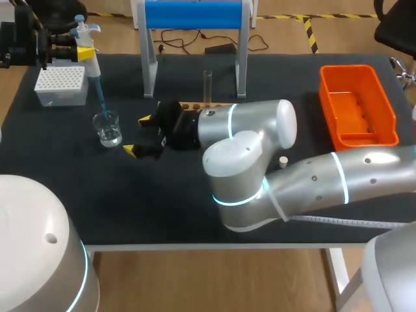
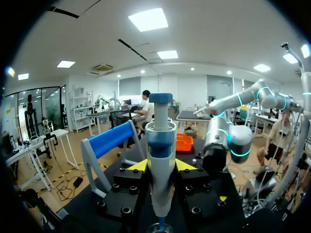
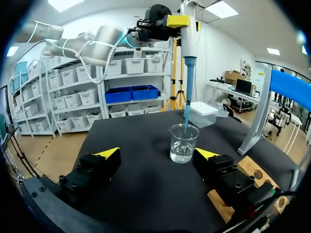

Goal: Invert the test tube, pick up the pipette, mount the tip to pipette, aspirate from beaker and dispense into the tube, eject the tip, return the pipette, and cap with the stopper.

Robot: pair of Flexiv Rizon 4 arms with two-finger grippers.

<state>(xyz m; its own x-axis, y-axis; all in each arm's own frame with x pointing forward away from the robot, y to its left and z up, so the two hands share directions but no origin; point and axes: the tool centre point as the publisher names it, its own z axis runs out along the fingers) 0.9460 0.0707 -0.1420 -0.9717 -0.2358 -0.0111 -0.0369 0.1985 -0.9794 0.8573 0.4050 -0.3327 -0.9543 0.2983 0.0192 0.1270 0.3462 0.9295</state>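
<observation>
1. Tip box [image 1: 60, 84]: a white box standing at the far left of the black table [image 1: 195, 208].
2. Left gripper [image 2: 161, 165]: both yellow fingertips are clamped against opposite sides of the pipette [image 2: 160, 145]. The pipette hangs upright, just right of the tip box.
3. Pipette tip [image 1: 102, 97]: blue, mounted, pointing down into the beaker [image 1: 107, 128]. The beaker is clear glass and holds a little clear liquid. Whether the tip end reaches the liquid cannot be confirmed from the right wrist view.
4. Right gripper [image 1: 137, 135]: its arm comes in from the right and reaches past the middle. The fingers are spread wide and hold nothing. The gripper is low over the table, with the beaker just ahead of the fingertips and not touching them.
5. Test tube [image 1: 207, 86]: upright in the wooden rack [image 1: 195, 105], behind the right gripper's wrist. The rack sits between the legs of a blue-topped stand [image 1: 194, 14].
6. Stopper [image 1: 283, 160]: small and white, lying on the table beside the right arm's forearm.
7. Orange bin [image 1: 357, 104]: at the far right of the table.
</observation>
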